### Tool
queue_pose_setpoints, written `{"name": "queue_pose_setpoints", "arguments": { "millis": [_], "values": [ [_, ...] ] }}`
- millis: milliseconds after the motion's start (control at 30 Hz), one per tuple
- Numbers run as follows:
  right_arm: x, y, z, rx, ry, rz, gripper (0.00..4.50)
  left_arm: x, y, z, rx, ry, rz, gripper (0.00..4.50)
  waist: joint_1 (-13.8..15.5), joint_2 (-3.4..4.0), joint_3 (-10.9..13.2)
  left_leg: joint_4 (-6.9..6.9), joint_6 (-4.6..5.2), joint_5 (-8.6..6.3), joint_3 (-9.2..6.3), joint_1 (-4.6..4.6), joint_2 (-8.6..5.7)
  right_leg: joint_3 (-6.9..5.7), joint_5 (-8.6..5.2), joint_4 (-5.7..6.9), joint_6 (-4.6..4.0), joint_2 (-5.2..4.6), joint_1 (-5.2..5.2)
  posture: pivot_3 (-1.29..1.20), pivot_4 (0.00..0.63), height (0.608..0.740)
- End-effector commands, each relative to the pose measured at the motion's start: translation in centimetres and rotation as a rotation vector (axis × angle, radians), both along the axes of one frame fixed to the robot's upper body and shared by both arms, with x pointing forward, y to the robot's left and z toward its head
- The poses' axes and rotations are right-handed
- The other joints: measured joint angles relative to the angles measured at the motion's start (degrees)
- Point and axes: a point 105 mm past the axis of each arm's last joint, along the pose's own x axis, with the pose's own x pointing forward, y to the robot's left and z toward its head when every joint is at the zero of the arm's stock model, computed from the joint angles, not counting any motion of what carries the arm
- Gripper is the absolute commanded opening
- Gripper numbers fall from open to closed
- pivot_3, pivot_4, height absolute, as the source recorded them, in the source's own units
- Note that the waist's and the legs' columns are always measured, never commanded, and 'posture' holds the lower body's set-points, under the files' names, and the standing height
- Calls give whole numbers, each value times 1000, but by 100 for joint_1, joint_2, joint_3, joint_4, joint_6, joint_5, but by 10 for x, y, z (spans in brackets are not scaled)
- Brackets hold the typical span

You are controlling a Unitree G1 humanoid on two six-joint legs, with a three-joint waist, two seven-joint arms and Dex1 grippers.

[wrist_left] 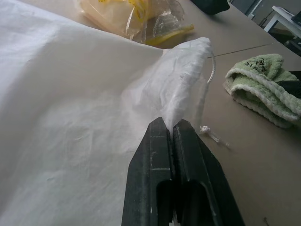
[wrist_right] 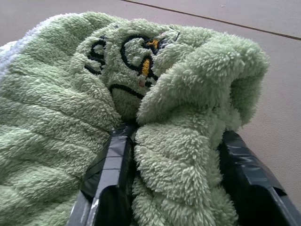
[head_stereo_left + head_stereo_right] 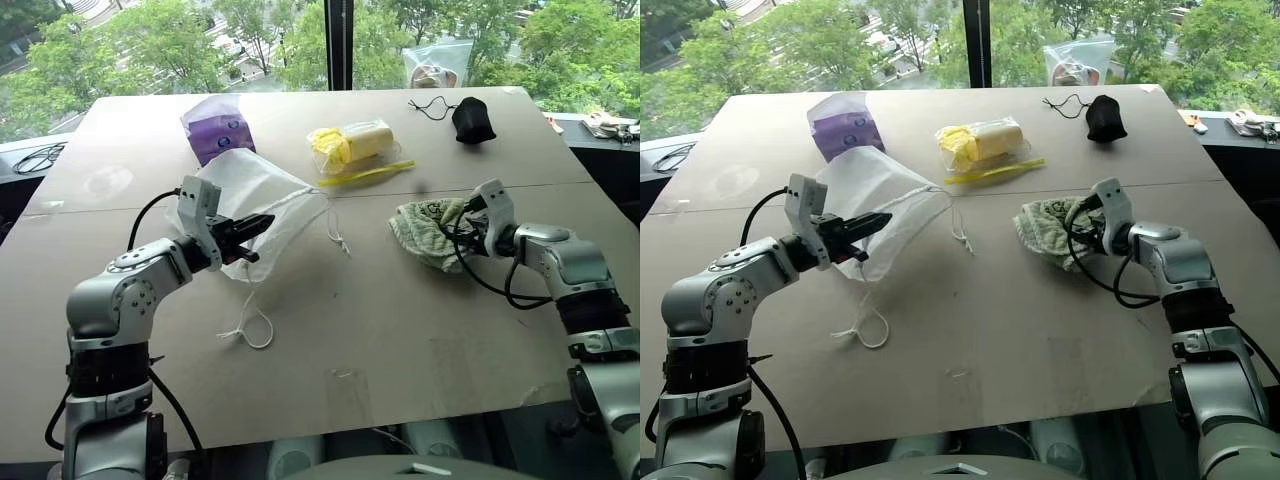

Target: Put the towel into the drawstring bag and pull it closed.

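Observation:
The white drawstring bag (image 3: 255, 190) lies crumpled left of the table's middle, with a cord loop (image 3: 255, 325) trailing toward the front edge. My left gripper (image 3: 262, 225) is shut on the bag; the left wrist view shows its fingertips (image 1: 160, 129) pinching a raised fold of the fabric (image 1: 183, 89) by the bag's mouth. The light-green towel (image 3: 425, 232) lies bunched to the right of the bag. My right gripper (image 2: 176, 134) has come in from the right, and its two fingers (image 2: 110, 160) clamp a thick fold of the towel (image 2: 70, 94) between them.
A yellow item in clear plastic (image 3: 350, 145) lies beyond the bag, with a purple packet (image 3: 218, 130) to its left. A black pouch with cord (image 3: 472, 120) and a clear bag (image 3: 437, 62) sit near the far right edge. Bare tabletop (image 3: 400, 340) runs along the front.

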Motion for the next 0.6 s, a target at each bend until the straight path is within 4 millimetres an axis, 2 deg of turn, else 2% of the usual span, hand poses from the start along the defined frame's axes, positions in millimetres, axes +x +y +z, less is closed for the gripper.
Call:
{"name": "queue_pose_setpoints", "arguments": {
  "millis": [33,67,100,267,333,467,600],
  "values": [
    [-25,27,-28,51,86,127,272,-1,-3,12,-34,-39,5,0,-3,-1,-1,0,0,0,0,0,0,0,0,0,0,0,0,0,150,740],
    [-27,32,-21,103,67,140,8,0,-5,10,-35,-33,3,0,-6,-2,-2,0,0,0,0,0,0,0,0,0,0,0,0,0,150,740],
    [-32,38,-11,178,47,165,8,1,-7,8,-39,-26,2,0,-9,-2,-1,0,0,0,-2,-1,0,0,0,-1,0,0,0,0,150,740],
    [-78,79,62,614,-80,427,8,12,-15,3,-69,12,4,0,-14,22,18,-1,0,0,-16,-10,1,-2,0,1,0,0,-3,0,150,740],
    [-83,96,74,662,-124,444,8,13,-22,2,-84,22,-19,0,-15,29,23,0,0,0,-11,-12,-2,-5,1,5,1,-1,-7,0,150,740],
    [-66,137,71,648,-169,370,8,7,-44,3,-103,32,-111,0,-10,26,21,2,0,0,-12,-9,-4,-11,1,5,1,-3,-5,0,150,740],
    [-52,178,44,499,-186,360,8,-3,-67,17,-147,4,-216,0,-7,26,22,1,-2,1,-15,-15,-4,-14,1,5,0,-3,-9,0,150,740]
  ]
}}
